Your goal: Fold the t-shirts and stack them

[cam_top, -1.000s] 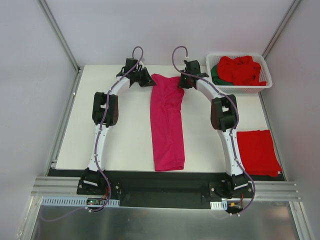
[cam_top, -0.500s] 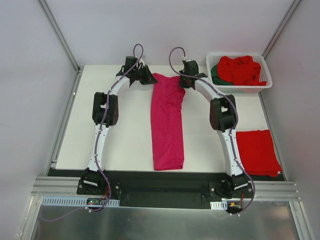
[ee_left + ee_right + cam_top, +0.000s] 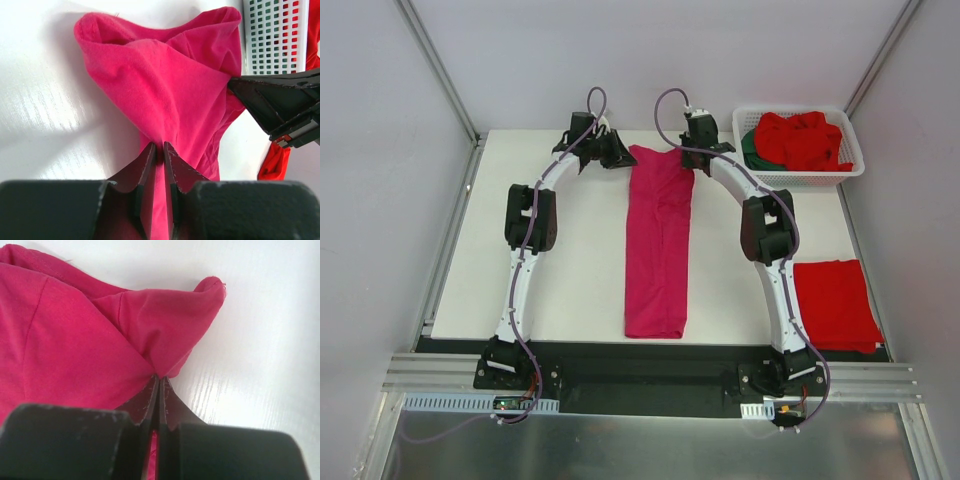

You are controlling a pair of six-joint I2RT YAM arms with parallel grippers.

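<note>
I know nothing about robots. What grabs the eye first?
A pink shirt, folded into a long strip, lies centred on the table, left gripper and right gripper pinching its far end. At far right a basket holds red shirts and a green shirt; a folded red shirt lies near right.

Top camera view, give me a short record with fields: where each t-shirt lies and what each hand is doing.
magenta t-shirt: folded into a long narrow strip, flat on the table between the arms
left hand: pinching its far left corner
right hand: shut on its far right corner
folded red t-shirt: near right of the table
basket: far right, holds crumpled red clothing over a dark green shirt
</note>
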